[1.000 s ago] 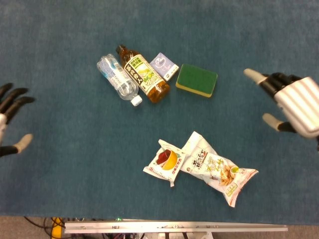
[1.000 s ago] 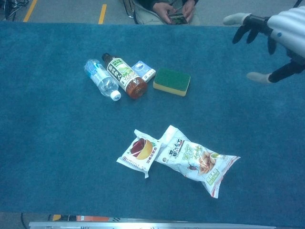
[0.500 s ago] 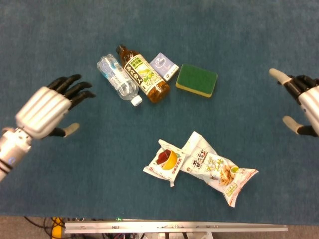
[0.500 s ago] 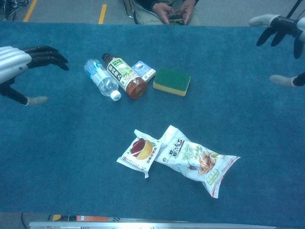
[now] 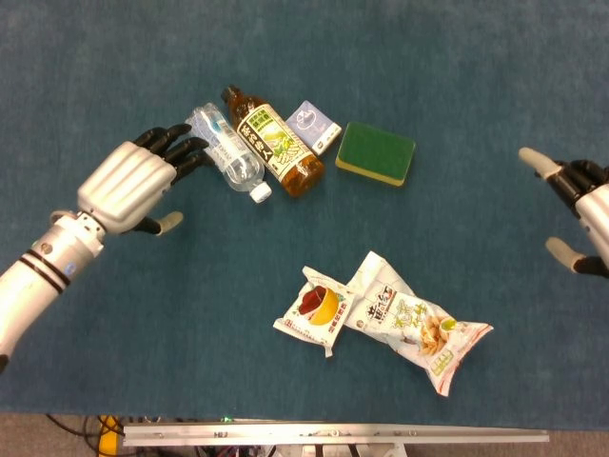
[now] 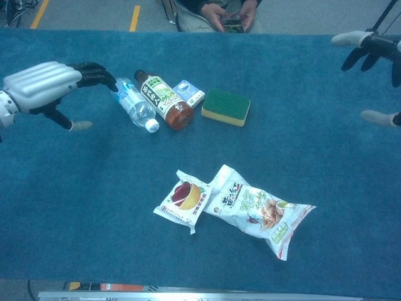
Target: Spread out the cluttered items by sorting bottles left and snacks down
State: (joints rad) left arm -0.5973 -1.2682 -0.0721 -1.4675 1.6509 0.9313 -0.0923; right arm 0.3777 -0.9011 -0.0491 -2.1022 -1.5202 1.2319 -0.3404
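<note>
A clear water bottle [image 5: 226,152] [image 6: 133,104] lies beside a brown tea bottle [image 5: 275,144] [image 6: 163,100] at the upper middle of the blue table. Two snack bags lie lower down: a small one with a red and yellow picture [image 5: 312,309] [image 6: 183,200] and a longer white one [image 5: 409,324] [image 6: 255,210]. My left hand [image 5: 133,179] [image 6: 47,84] hovers open just left of the water bottle, its dark fingertips reaching the bottle's far end. My right hand [image 5: 582,205] [image 6: 376,56] is open at the right edge, far from everything.
A small blue-and-white box [image 5: 314,127] [image 6: 188,93] and a green-and-yellow sponge [image 5: 376,152] [image 6: 226,106] lie right of the tea bottle. A seated person's hands [image 6: 227,14] show beyond the table's far edge. The table's metal front rail [image 5: 333,435] runs along the bottom.
My left hand has come in from the left edge toward the water bottle and now reaches it. My right hand has drawn back to the right edge.
</note>
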